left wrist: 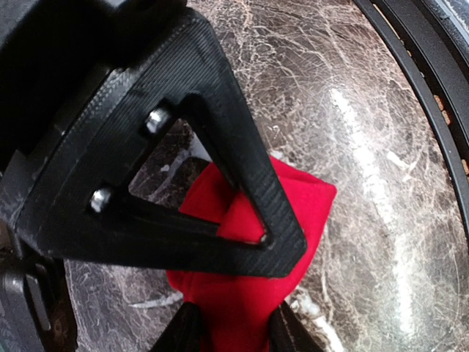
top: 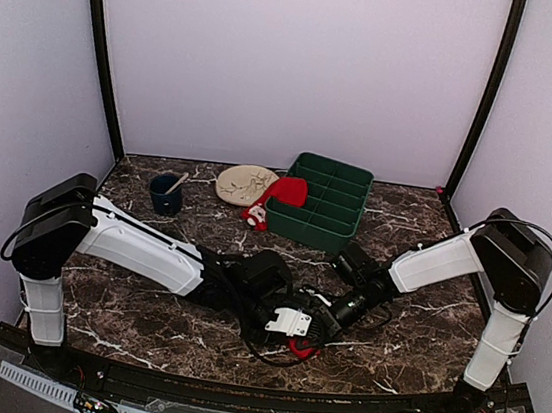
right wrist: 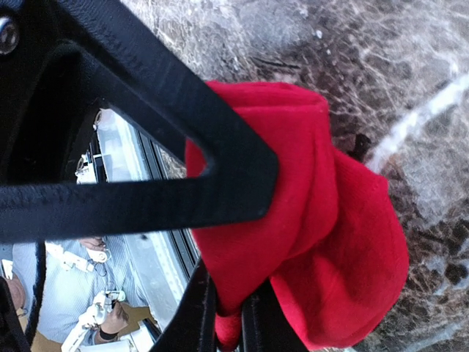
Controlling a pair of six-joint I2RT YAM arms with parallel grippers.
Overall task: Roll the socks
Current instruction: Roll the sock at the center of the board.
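Left gripper (left wrist: 236,331) closing around and right gripper (right wrist: 227,321) clenching bright red soft fabric sock (right wrist: 330,242) at 6 o'clock; advise even tension, tight roll.

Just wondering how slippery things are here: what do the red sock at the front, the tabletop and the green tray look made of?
Sock: soft knit fabric, matte; it folds and bunches.
Tabletop: dark marble look with white veins, glossy under the glare; could be stone or laminate.
Tray: probably moulded plastic; even green, thin stiff dividers.
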